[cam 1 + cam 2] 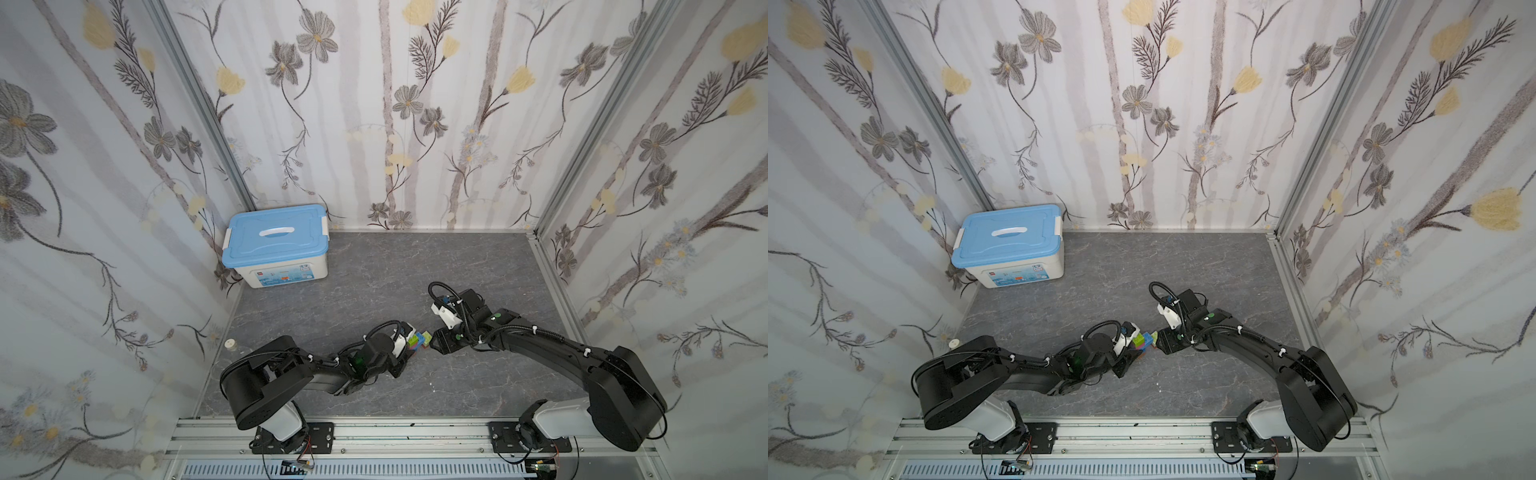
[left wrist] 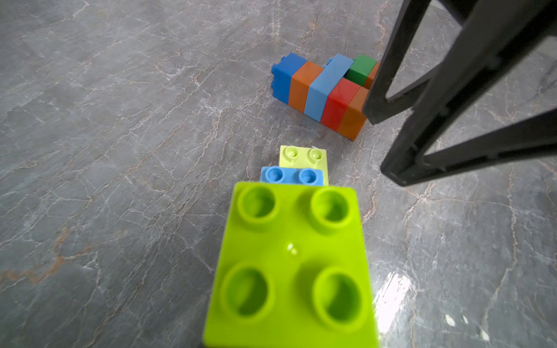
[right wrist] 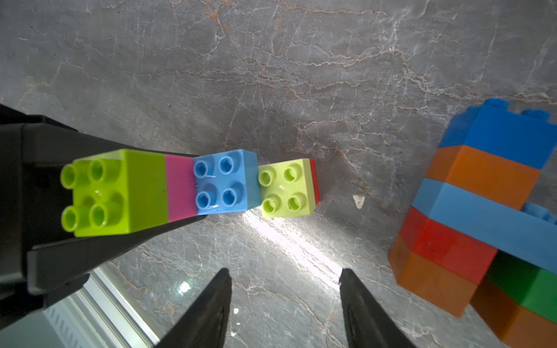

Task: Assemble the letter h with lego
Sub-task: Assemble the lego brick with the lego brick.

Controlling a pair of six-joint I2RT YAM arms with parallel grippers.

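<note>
My left gripper (image 3: 180,188) is shut on a row of lego (image 3: 193,186): lime, pink, light-blue, lime and a red end, studs facing the right wrist camera. In the left wrist view its near lime brick (image 2: 289,265) hides the jaws. A second lego piece (image 3: 482,217) lies on the grey table, made of blue, orange, a long light-blue brick, red, orange and green; it also shows in the left wrist view (image 2: 322,93). My right gripper (image 3: 284,272) stands open over bare table between the two pieces, holding nothing. In both top views the bricks (image 1: 417,338) (image 1: 1144,338) sit between the two grippers.
A white storage box with a light-blue lid (image 1: 276,245) stands in the back left corner. A small white round object (image 1: 230,344) lies by the left wall. Flowered walls close three sides, and an aluminium rail (image 1: 395,432) runs along the front.
</note>
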